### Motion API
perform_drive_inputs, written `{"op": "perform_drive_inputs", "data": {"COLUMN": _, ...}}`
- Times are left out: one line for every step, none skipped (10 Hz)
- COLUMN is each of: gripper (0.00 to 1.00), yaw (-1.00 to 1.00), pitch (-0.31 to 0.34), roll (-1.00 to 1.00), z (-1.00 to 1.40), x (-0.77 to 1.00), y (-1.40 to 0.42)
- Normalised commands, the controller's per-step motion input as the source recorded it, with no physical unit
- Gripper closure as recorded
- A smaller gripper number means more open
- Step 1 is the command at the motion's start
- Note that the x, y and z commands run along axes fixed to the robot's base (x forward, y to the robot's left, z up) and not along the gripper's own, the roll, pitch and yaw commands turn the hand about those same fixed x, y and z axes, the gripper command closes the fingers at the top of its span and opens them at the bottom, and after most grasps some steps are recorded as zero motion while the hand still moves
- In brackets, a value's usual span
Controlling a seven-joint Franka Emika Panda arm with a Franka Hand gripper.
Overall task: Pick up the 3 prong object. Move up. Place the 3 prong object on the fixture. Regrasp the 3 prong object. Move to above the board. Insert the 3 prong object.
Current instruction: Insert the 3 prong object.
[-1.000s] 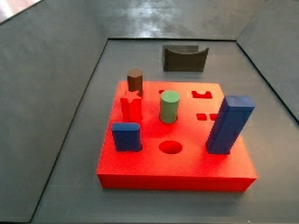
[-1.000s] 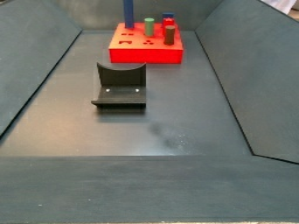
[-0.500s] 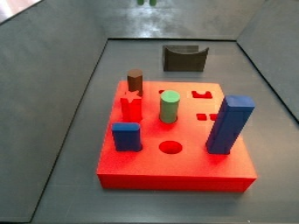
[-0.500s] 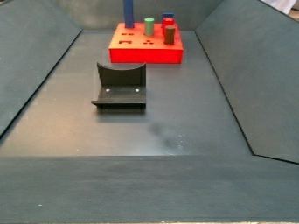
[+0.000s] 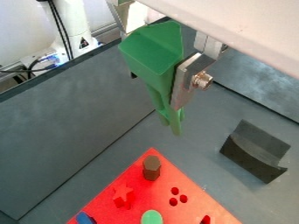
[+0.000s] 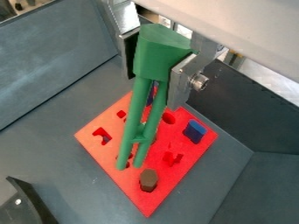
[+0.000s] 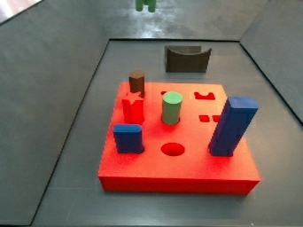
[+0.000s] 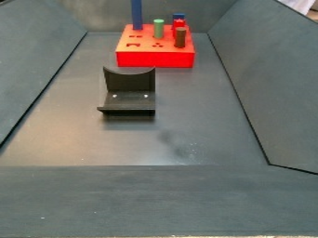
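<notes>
Claw clamped on 3 prong object, high above board; no legible writing.

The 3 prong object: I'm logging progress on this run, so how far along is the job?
Pick-up and regrasp look done: the gripper holds the 3 prong object upright, high over the board, and the fixture is bare. In hand is the move above the board; in a side view only the peg's tip shows at the top edge. Insertion is left.
</notes>
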Motion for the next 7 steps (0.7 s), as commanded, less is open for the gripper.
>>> {"op": "perform_drive_inputs", "data": {"gripper": 1.00, "yaw": 0.19, "pitch": -0.091, "roll": -0.14, "z": -0.40, "x": 0.88, "y": 0.00}}
{"op": "perform_drive_inputs", "data": {"gripper": 1.00, "yaw": 0.11, "pitch": -0.109, "roll": -0.10, "z": -0.39, "x": 0.91, "y": 0.00}}
{"op": "perform_drive_inputs", "data": {"gripper": 1.00, "yaw": 0.00, "pitch": -0.044, "roll": 0.00, "z": -0.21, "x": 0.49, "y": -0.01}}
{"op": "perform_drive_inputs", "data": {"gripper": 1.00, "yaw": 0.00, "pitch": -0.026, "roll": 0.00, "z": -0.09, "x": 0.11, "y": 0.00}}
{"op": "perform_drive_inputs", "data": {"gripper": 1.00, "yaw": 0.03, "pitch": -0.087, "roll": 0.00, "z": -0.21, "x": 0.15, "y": -0.11}}
{"op": "perform_drive_inputs", "data": {"gripper": 1.00, "yaw": 0.09, "pitch": -0.061, "roll": 0.00, "z": -0.35, "x": 0.20, "y": -0.11}}
{"op": "perform_drive_inputs", "data": {"gripper": 1.00, "yaw": 0.10, "pitch": -0.029, "roll": 0.08, "z": -0.55, "x": -0.16, "y": -0.26}}
